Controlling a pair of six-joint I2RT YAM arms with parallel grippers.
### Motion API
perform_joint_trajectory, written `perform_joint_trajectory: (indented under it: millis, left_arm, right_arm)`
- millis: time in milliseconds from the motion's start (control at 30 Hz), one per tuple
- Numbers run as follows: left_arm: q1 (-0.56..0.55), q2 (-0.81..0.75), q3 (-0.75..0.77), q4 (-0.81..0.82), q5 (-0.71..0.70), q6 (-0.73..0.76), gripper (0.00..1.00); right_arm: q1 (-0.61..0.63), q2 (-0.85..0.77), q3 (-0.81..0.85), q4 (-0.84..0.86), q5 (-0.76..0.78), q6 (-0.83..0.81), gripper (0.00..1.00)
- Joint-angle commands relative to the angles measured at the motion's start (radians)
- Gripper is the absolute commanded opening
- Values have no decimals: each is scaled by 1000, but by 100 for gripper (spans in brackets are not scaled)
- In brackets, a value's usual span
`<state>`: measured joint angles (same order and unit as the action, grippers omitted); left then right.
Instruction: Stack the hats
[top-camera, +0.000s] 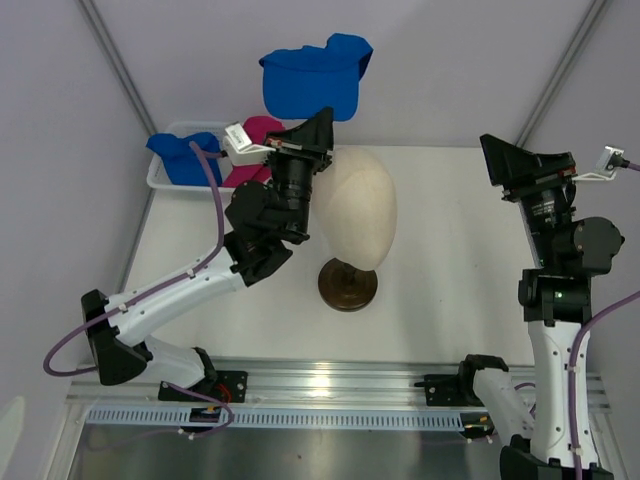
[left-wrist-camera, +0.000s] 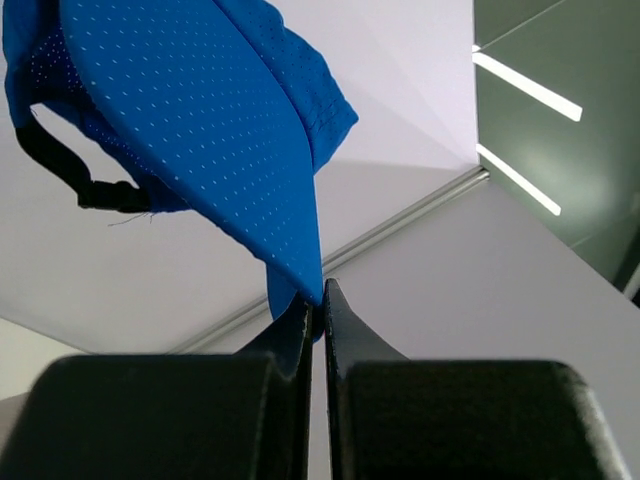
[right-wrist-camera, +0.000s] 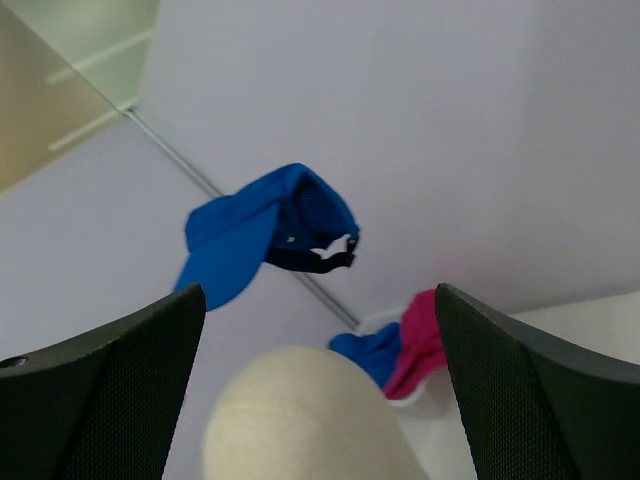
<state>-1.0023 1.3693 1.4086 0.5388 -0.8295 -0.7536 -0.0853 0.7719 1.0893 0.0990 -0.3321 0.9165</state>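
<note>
Clearly the left hand (left-wrist-camera: 316, 302) is clamped tight on the very edge of a royal blue perforated cloth cap (left-wrist-camera: 190, 130), pinching what looks like the tip of its brim. From that pinch the cap rises away toward the upper left of the wrist view. Its black strap (left-wrist-camera: 70, 175) and buckle dangle at the far side.

From above, the cap sits at the top centre of the frame, held aloft well clear of the tabletop (top-camera: 450, 250) and beyond the cream egg-shaped mannequin head (top-camera: 360, 205) on its dark round base (top-camera: 347, 285). Its long axis runs from brim to rear strap, the brim end toward the hand and the crown opening pointing away.

I'd judge it light and floppy: the crown sags and only the brim has any stiffness. So the brim is the sensible place to grip, though such a thin edge hold could let it swing or slip.

The right hand (right-wrist-camera: 318, 300) stands wide and empty, at the right of the top view.

A second blue cap (top-camera: 185, 155) and a magenta pink cap (top-camera: 257, 135) lie in the white mesh plastic basket (top-camera: 160, 182) at upper left.
</note>
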Motion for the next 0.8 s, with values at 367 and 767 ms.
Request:
perform_joint_trajectory:
  millis: [367, 767]
  left_arm:
    - [-47, 73, 92, 412, 204, 171, 1]
    - [-48, 132, 96, 455, 276, 224, 1]
  right_arm:
    - [281, 358, 132, 524, -51, 312, 100]
    - [352, 478, 256, 651, -88, 338, 98]
